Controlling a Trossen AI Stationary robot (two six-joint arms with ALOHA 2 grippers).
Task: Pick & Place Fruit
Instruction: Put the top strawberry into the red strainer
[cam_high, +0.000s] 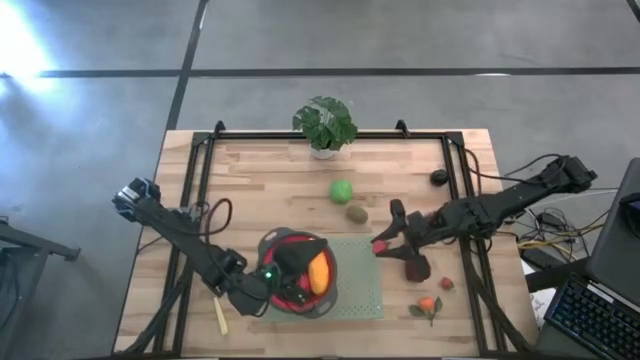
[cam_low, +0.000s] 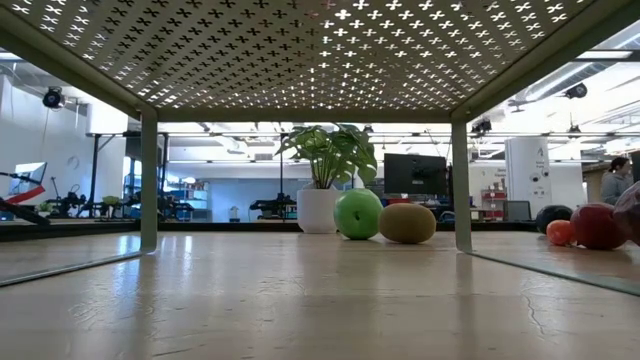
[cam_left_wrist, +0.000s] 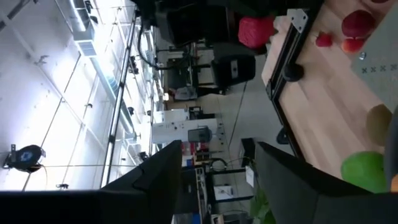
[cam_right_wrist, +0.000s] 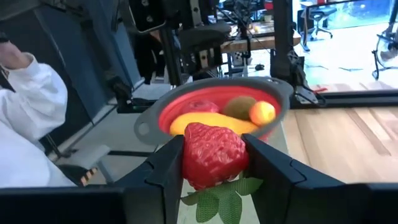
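My right hand (cam_right_wrist: 214, 163) was clamped on the strawberry (cam_right_wrist: 213, 153), red body pinched between both fingers with its green leaves hanging just below. The relation that mattered was the line from that hand to the red bowl (cam_right_wrist: 273, 93): the bowl lay straight ahead of my fingers, close, its open mouth tipped toward me, and it already held a yellow elongated piece (cam_right_wrist: 211, 122), a brown kiwi (cam_right_wrist: 239, 106) and a small orange (cam_right_wrist: 262, 112). From above, my right hand (cam_high: 388, 240) sat just beside the bowl (cam_high: 297, 245) on the green mat (cam_high: 362, 290), so I judged a short carry toward my other arm would bring the berry over the rim. My left hand (cam_high: 268, 281) was held well above the bowl, its fingers partly spread with nothing visible between them. Behind my right hand, the green ball (cam_high: 342, 191) and another kiwi (cam_high: 356, 213) waited on the worktop (cam_high: 260, 190).
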